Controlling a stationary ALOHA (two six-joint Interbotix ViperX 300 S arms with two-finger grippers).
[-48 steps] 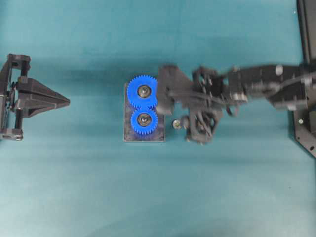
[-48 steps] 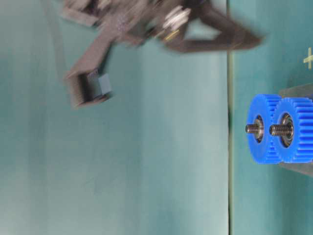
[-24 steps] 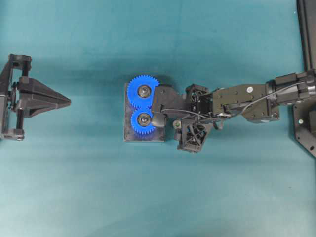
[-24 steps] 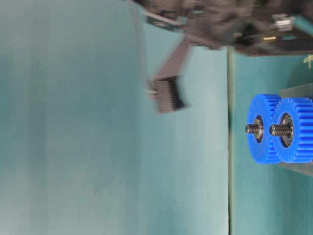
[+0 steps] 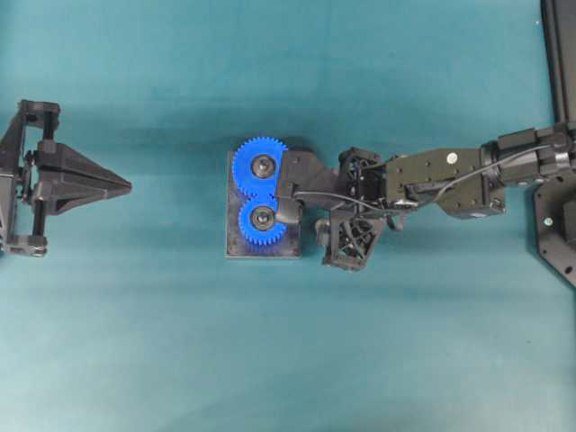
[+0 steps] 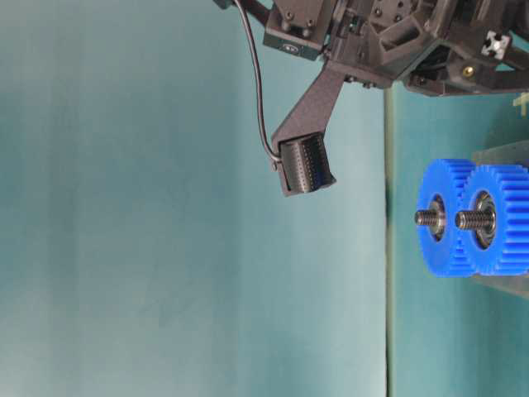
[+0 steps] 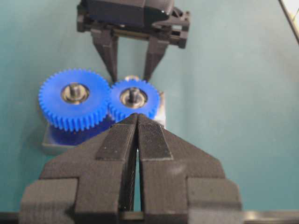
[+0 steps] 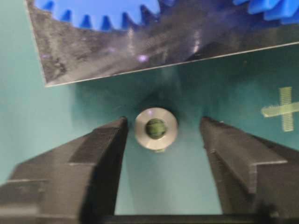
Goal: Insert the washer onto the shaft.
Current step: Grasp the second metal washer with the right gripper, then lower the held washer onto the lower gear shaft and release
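A small silver washer [image 8: 156,128] lies flat on the teal table, just to the right of the grey base plate [image 8: 117,51]. My right gripper [image 8: 164,125] is open, with one finger on each side of the washer and neither touching it. Seen from overhead, that gripper [image 5: 317,236] points down right of the plate [image 5: 236,247]. Two blue gears sit on the plate, each on a threaded shaft [image 5: 263,165] [image 5: 263,215]. Both shafts [image 6: 426,217] [image 6: 464,219] stick out bare above the gears. My left gripper [image 5: 129,187] is shut and empty at the far left.
In the left wrist view the shut fingertips [image 7: 137,115] point at the smaller gear [image 7: 133,98], with the right gripper's fingers [image 7: 111,65] beyond it. A black frame [image 5: 558,225] runs along the table's right edge.
My right arm has come down and in toward the plate, settling over the washer, and its jaws are about as wide open as before. The left arm has not moved.
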